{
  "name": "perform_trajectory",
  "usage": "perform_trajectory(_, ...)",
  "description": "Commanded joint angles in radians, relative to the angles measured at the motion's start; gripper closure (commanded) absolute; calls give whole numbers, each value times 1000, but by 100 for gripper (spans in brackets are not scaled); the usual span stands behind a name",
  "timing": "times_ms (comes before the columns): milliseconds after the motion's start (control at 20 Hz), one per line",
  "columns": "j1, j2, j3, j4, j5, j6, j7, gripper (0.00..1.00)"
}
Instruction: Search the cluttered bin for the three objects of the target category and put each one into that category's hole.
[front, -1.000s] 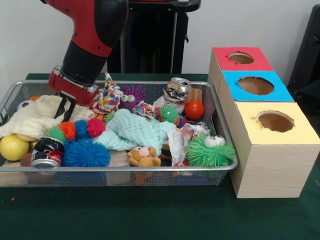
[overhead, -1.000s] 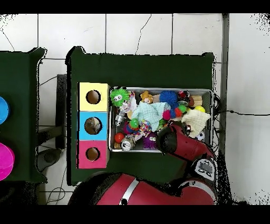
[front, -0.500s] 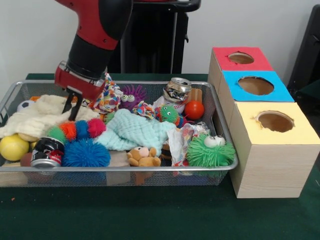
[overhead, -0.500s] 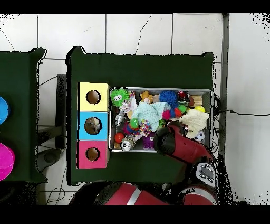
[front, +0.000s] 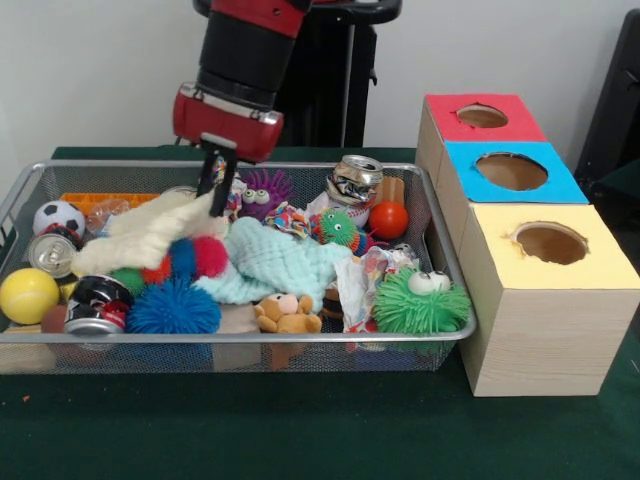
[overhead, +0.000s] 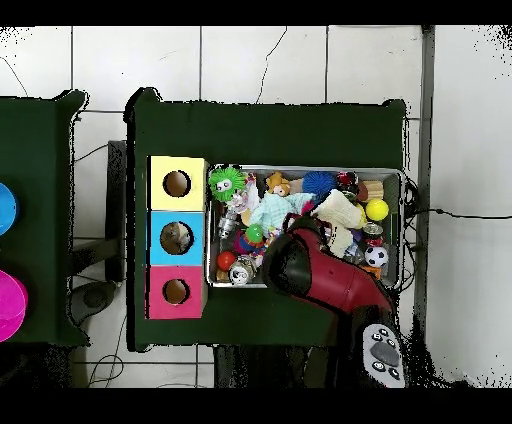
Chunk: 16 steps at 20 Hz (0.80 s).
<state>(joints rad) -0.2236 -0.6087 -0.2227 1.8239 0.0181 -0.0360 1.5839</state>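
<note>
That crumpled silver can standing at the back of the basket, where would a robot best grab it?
Around its dented middle, coming straight down from above. The silver can stands roughly upright with its top facing up. A wooden piece and a red ball crowd one side, so a sideways approach looks blocked. The jaws would likely fit best across the crushed, narrower waist.

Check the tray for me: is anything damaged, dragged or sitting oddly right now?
Yes. The pincer is shut on the cream cloth, which hangs stretched from it down across the toys in the tray, not one of the bottles. At the back, a silver can is badly crushed. Nothing has spilled over the rim.
</note>
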Motion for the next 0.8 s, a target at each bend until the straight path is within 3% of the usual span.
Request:
perform_trajectory(50, 18, -78, 220, 53, 37, 187, 165, 100)
perform_trajectory(400, 5, -75, 268, 78, 52, 171, 196, 100)
perform_trajectory(800, 73, -30, 163, 57, 42, 106, 205, 100)
